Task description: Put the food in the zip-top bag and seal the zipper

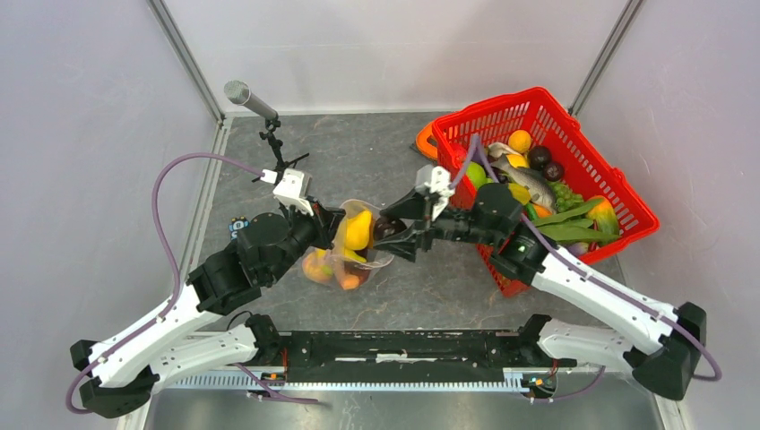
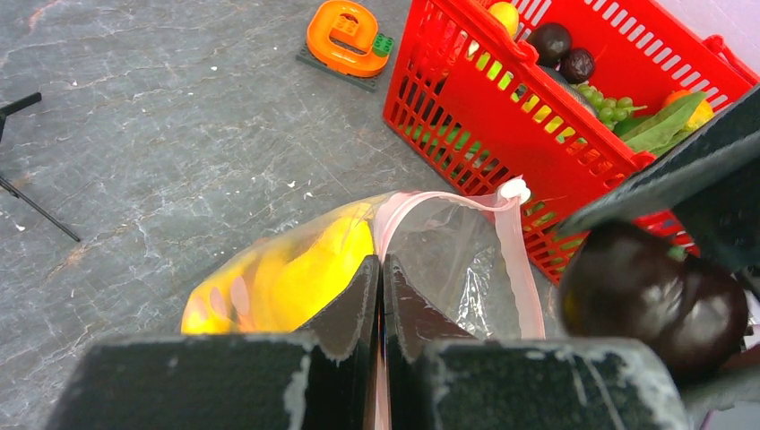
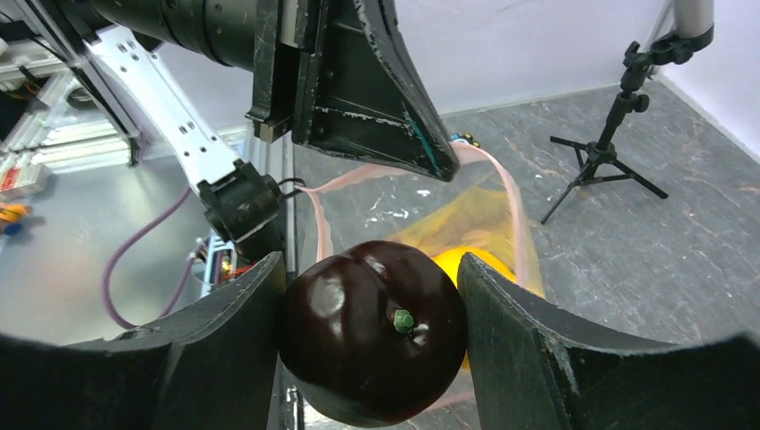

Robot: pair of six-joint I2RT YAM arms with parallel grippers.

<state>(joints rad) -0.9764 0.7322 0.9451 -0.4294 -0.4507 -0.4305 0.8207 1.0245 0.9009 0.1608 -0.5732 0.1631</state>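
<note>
zip-top bag (image 2: 448,269) mouth: open toward plum (image 3: 372,331) | red basket (image 1: 547,94): close right | mic stand (image 1: 269,125): well behind

Clear bag (image 2: 448,260) mid-worktop (image 1: 269,170), mouth open; pink zipper (image 2: 520,269) unsealed. Yellow fruit (image 2: 296,269) and orange pieces (image 1: 349,280) inside. Dark glossy plum (image 3: 372,327) at the mouth, green stem nub.

Left arm (image 1: 179,313): reaching forward and inward from its base, the wrist angling toward the middle of the worktop.
Left end effector (image 2: 381,269): pinching its fingers together on the pink rim of the zip-top bag (image 2: 448,255).
Right arm (image 1: 582,285): stretching inward from the right, the wrist pointing left.
Right end effector (image 3: 372,269): gripping a dark round fruit (image 3: 372,336) between widely spread fingers.
</note>
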